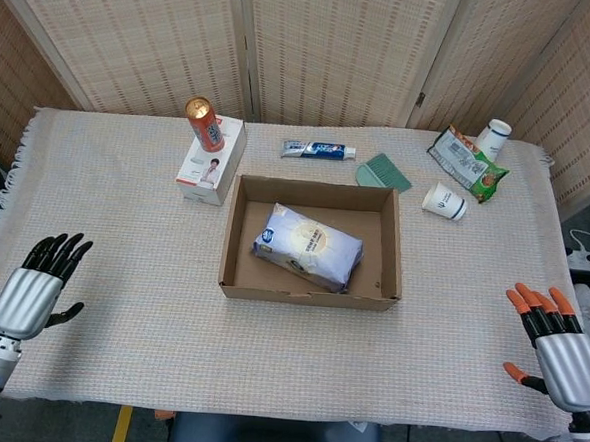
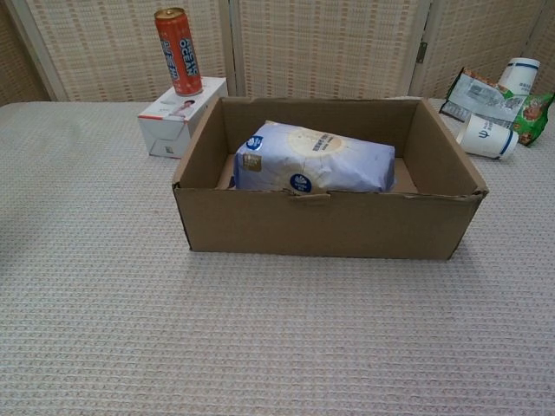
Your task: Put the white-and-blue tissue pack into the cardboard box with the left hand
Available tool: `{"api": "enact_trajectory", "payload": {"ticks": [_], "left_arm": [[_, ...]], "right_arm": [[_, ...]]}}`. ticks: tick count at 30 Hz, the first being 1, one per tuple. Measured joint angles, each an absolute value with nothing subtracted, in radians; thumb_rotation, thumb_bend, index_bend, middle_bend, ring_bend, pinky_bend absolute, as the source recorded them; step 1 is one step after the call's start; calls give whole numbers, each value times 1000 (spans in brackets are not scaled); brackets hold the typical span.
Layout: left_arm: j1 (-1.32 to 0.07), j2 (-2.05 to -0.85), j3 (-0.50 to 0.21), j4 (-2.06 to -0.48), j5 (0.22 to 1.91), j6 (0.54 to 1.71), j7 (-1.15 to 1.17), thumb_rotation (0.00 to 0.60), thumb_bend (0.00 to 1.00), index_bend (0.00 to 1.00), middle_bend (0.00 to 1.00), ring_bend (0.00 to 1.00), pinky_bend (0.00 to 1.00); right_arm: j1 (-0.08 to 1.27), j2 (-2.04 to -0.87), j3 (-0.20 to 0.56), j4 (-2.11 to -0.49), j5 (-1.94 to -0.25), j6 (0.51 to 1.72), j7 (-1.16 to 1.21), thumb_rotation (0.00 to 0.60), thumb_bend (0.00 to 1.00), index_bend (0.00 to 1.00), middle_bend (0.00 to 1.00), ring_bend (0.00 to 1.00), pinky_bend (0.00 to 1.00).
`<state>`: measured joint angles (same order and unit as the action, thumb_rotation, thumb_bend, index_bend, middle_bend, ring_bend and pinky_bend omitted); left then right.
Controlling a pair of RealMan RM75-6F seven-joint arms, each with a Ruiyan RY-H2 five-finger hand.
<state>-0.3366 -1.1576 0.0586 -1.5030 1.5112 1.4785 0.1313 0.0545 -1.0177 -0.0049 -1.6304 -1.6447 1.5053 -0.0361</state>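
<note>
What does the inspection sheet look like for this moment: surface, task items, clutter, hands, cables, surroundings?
Surface: table covered with a woven beige cloth, fringed at the left edge.
Job's things: tissue pack lies inside the cardboard box, slightly askew.
Clutter: red can upright on a white carton; toothpaste tube, green comb, tipped paper cup, snack bag, upright cup.
Hands: left hand open at the near-left edge; right hand open at the near-right edge; both hold nothing.
Cables: white cable on the floor at right.
Surroundings: woven screen panels behind.
</note>
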Motion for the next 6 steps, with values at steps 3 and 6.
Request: {"api": "enact_trajectory", "payload": {"ticks": [3, 6], "left_arm": [[-329, -1157, 57, -1501, 1519, 1472, 128, 600, 177, 0, 0, 0, 96], [-326, -1157, 47, -1495, 1518, 1463, 124, 600, 177, 0, 0, 0, 94]], "right_arm": [[57, -1021, -5, -1627, -1641, 1498, -40, 600, 0, 58, 30, 0, 0], [58, -1023, -5, -1625, -1639, 1496, -43, 600, 0, 58, 30, 0, 0]]}}
